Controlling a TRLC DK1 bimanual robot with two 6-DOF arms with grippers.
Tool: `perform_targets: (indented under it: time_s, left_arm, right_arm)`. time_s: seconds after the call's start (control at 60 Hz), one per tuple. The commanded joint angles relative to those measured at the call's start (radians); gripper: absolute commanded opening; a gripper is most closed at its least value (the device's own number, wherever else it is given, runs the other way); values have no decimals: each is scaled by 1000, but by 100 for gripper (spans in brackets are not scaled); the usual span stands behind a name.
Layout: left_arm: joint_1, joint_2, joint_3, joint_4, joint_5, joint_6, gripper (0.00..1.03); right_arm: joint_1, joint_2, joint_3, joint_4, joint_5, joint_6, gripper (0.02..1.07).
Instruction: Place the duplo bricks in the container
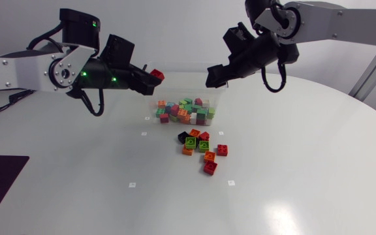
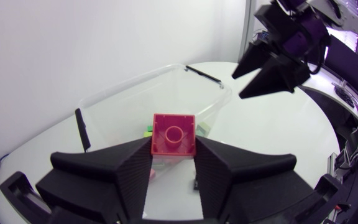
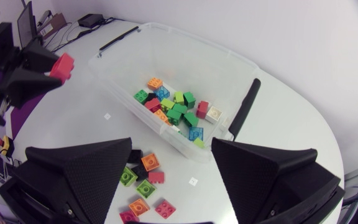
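My left gripper (image 1: 154,77) is shut on a red duplo brick (image 1: 157,74), held in the air just left of the clear plastic container (image 1: 215,98). In the left wrist view the red brick (image 2: 173,134) sits with its hollow underside to the camera between the fingers, above the container's near rim (image 2: 135,84). My right gripper (image 1: 213,79) hovers open above the container's right end, with nothing between its fingers. In the right wrist view the container (image 3: 185,46) holds several coloured bricks (image 3: 176,109), ahead of the gripper (image 3: 169,180). Several loose bricks (image 1: 200,147) lie on the table in front of the container.
The loose pile holds red, orange, green and black bricks (image 3: 143,186), under my right gripper in its wrist view. Both of the container's black handles hang outward (image 3: 244,109). The white round table (image 1: 292,176) stretches to the right and front.
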Motion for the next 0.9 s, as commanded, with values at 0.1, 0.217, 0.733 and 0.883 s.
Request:
perform_targets:
  time_s: [0.1, 0.217, 0.733, 0.883]
  left_arm:
    - [34, 126, 134, 22, -6, -70, 19]
    - [52, 206, 209, 34, -18, -96, 19]
    - [35, 399, 413, 33, -124, -116, 20]
    - [23, 412, 429, 14, -154, -130, 47]
  right_arm:
    - [-5, -113, -187, 24, 7, -16, 95]
    - [14, -156, -286, 42, 30, -7, 95]
    - [35, -159, -486, 47, 78, -200, 95]
    - [14, -130, -489, 35, 69, -361, 95]
